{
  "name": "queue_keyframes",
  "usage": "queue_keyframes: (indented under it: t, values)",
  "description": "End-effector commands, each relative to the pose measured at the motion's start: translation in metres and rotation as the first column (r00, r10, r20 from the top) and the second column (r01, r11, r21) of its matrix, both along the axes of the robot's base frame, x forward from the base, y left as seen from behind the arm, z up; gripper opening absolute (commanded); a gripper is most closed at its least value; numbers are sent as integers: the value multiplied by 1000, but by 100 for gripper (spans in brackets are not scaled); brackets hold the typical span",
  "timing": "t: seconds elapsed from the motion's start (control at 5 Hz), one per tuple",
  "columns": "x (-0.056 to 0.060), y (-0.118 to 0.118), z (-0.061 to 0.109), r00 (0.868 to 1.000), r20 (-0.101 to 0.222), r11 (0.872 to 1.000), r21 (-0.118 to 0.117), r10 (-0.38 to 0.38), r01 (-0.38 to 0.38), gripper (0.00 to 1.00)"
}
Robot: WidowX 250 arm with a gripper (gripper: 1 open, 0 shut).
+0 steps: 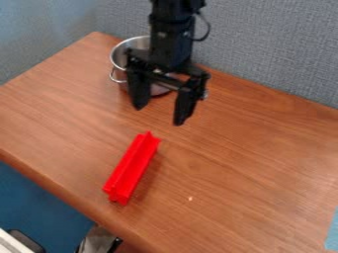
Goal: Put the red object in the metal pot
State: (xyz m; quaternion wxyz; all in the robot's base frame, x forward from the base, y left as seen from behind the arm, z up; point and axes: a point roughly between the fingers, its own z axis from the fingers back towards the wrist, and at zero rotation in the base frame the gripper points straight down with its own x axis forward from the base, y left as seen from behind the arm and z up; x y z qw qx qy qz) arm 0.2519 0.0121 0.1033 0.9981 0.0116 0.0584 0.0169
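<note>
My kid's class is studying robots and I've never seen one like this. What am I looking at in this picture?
It is a single view, looking down at a wooden table from one side. The black thing reaching down is a robot arm ending in a gripper, a two-fingered claw pointing at the table. Its jaws stand open and hold nothing. Behind it, partly hidden, sits a shiny metal pot. Nearer the camera lies a long red bar, flat on the wood and untouched. The job is to put that bar in the pot.
</note>
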Motion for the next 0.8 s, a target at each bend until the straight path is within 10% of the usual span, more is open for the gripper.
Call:
queue_keyframes:
  t: [0.0, 0.6]
  values:
    - [-13, 15, 4, 998, 60, 999, 31, 18, -20, 100]
    - [-21, 27, -34, 983, 166, 994, 66, 79, -91, 100]
